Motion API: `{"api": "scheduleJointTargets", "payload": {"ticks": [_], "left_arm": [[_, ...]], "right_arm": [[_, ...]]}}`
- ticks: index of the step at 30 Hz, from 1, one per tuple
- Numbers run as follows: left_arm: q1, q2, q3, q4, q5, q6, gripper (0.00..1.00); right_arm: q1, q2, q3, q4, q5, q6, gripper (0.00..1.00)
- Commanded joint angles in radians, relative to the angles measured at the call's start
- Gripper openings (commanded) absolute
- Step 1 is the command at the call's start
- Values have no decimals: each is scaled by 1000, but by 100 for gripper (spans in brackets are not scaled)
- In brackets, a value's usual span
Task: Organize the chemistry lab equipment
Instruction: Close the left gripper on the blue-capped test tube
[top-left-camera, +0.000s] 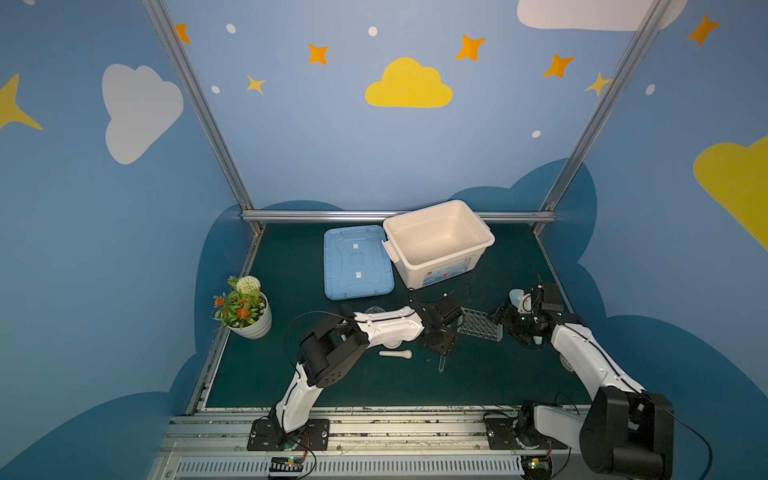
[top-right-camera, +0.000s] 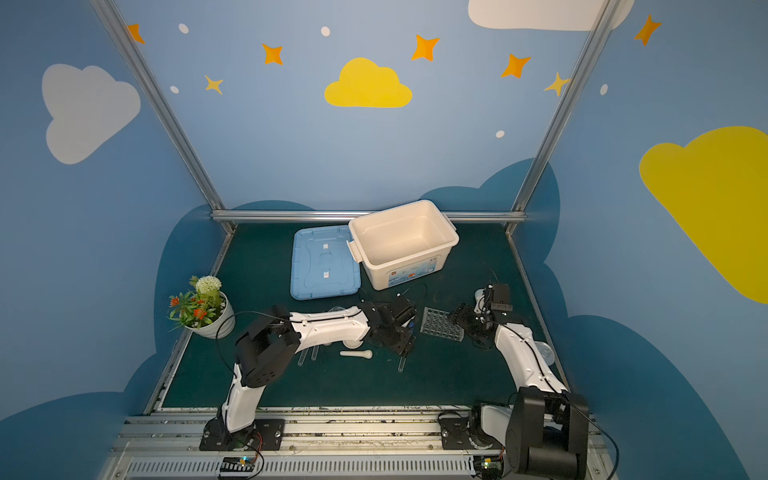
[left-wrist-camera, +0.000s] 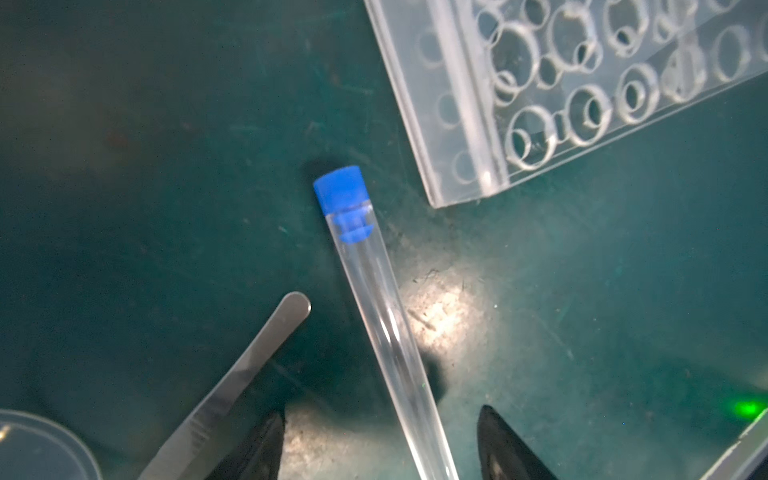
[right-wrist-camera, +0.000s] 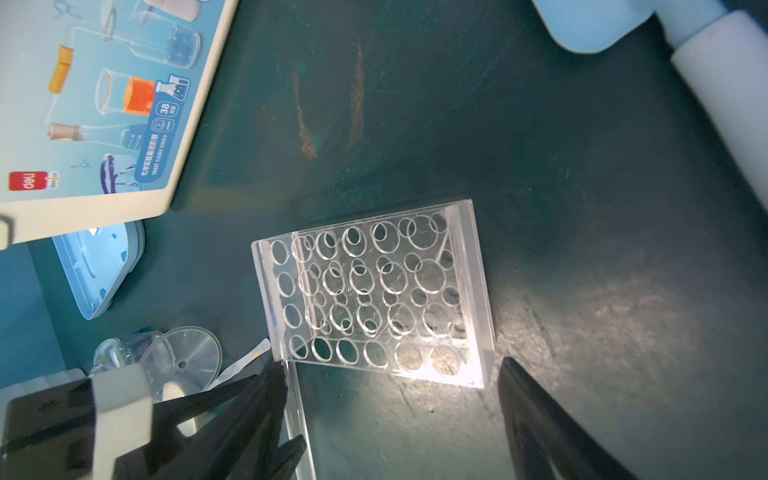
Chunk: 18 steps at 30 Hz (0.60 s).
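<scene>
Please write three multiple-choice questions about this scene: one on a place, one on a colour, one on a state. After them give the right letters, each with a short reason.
1. Where is the blue lid of the white bin?
A) closed on it
B) inside it
C) flat on the mat beside it

2. What colour is the cap of the test tube lying by the left claw?
A) blue
B) red
C) white

3. What does the rack hold?
A) three tubes
B) no tube
C) one tube

Answers:
1 C: both top views show the lid lying on the mat next to the open bin.
2 A: the left wrist view shows a blue cap.
3 B: every hole seen in the right wrist view is empty.
</scene>
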Motion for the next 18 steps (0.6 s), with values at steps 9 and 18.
{"api": "scheduleJointTargets", "payload": {"ticks": [9,18], "left_arm": [[-16,45,38,-59,-22,22,60],[-33,70,73,-116,-56,58,47]], "right_arm": [[3,-12,-7,-25,13,-11,80],[2,-3,0,-25,18,-18,80]]}}
